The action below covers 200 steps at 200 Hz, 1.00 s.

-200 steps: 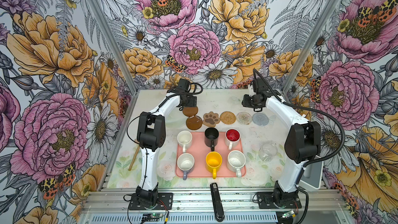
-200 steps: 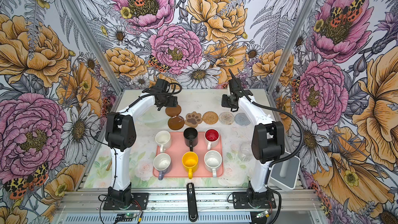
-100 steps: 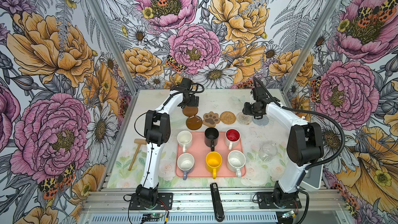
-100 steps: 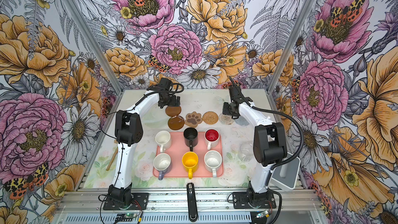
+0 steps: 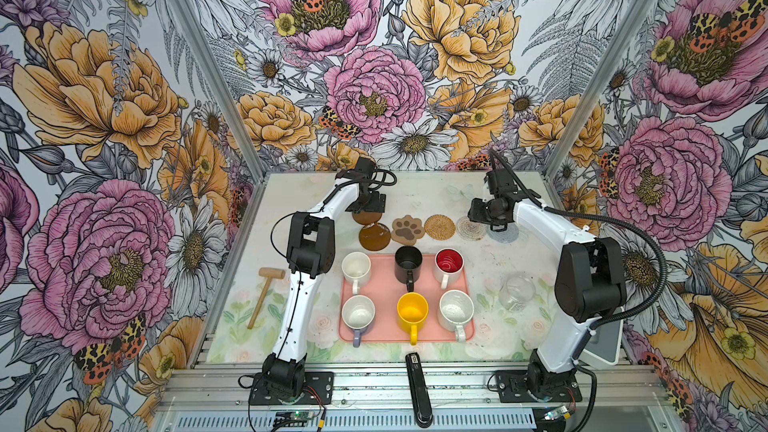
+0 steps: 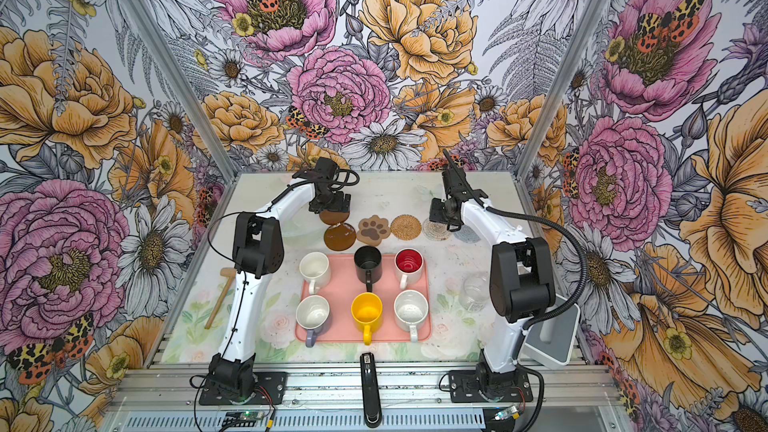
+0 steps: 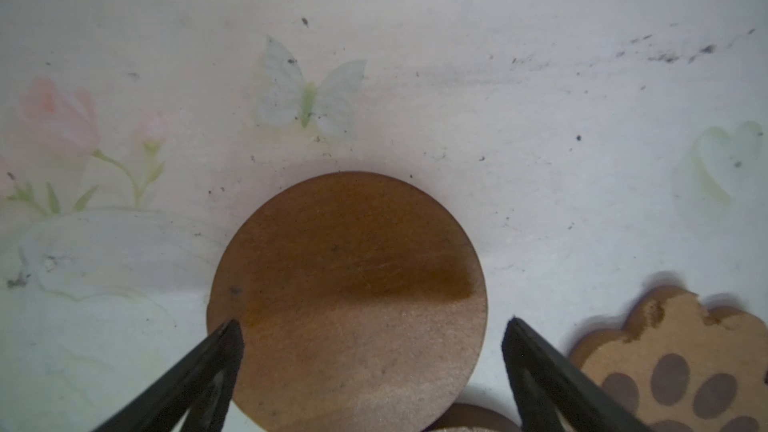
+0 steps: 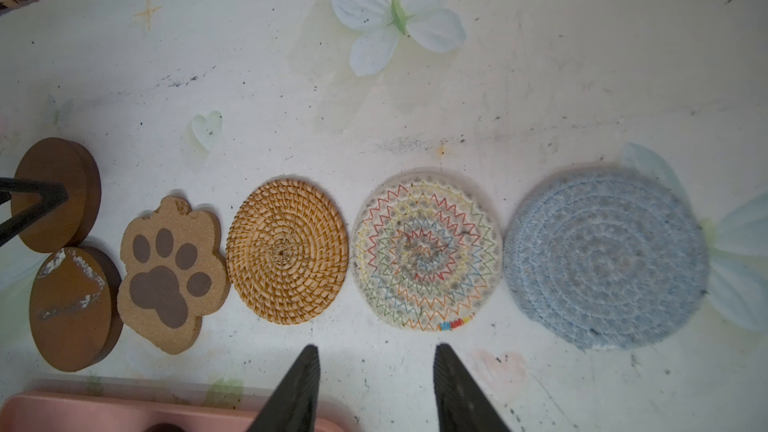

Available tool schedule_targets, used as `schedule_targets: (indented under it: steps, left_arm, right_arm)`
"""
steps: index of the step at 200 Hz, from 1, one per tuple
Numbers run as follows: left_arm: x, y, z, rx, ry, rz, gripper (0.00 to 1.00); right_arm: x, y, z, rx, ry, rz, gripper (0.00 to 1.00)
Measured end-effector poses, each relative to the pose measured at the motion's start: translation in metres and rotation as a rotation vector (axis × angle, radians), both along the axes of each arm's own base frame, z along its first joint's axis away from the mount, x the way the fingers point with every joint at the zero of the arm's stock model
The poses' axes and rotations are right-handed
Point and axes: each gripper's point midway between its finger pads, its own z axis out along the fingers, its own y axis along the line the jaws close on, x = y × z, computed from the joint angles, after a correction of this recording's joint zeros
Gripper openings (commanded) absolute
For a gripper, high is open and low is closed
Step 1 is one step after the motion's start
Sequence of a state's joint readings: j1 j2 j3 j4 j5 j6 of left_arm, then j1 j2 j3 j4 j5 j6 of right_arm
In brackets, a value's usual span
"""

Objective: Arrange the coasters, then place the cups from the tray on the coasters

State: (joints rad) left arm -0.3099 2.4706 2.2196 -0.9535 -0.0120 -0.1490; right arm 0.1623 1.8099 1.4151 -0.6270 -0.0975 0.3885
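**Coasters lined up, cups on the tray**

Your row: smooth far brown disc (image 7: 347, 284), shiny near brown disc (image 8: 70, 309), grainy paw coaster (image 8: 170, 276), golden woven round (image 8: 286, 251), whitish round (image 8: 424, 255) with zigzag stitches, fuzzy blue round (image 8: 606, 259). The cups (image 5: 412, 310) stand on the pink tray (image 5: 382, 284) (flat, low rim). Your left gripper (image 7: 372, 322) hangs over the far brown disc, fingers (image 7: 195, 371) wide apart. Your right gripper (image 8: 377, 347), parted and empty, has moved in since a second ago. From above, its arm hides part of the blue round.
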Motion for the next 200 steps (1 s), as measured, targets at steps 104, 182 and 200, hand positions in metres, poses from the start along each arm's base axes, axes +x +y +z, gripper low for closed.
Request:
schedule_targets:
  steps: [104, 182, 200]
  left_arm:
    - [0.003, 0.003, -0.009, 0.049, -0.005, 0.013, 0.99]
    - [0.007, 0.007, -0.01, 0.08, -0.018, 0.032, 0.99]
    - [0.008, 0.005, -0.01, 0.08, -0.022, 0.031, 0.99]
  right_arm:
    - [-0.003, -0.001, -0.005, 0.005, 0.009, -0.01, 0.47]
    - [-0.005, -0.004, -0.01, 0.005, 0.018, -0.019, 0.47]
    - [-0.005, -0.004, -0.011, 0.005, 0.02, -0.019, 0.47]
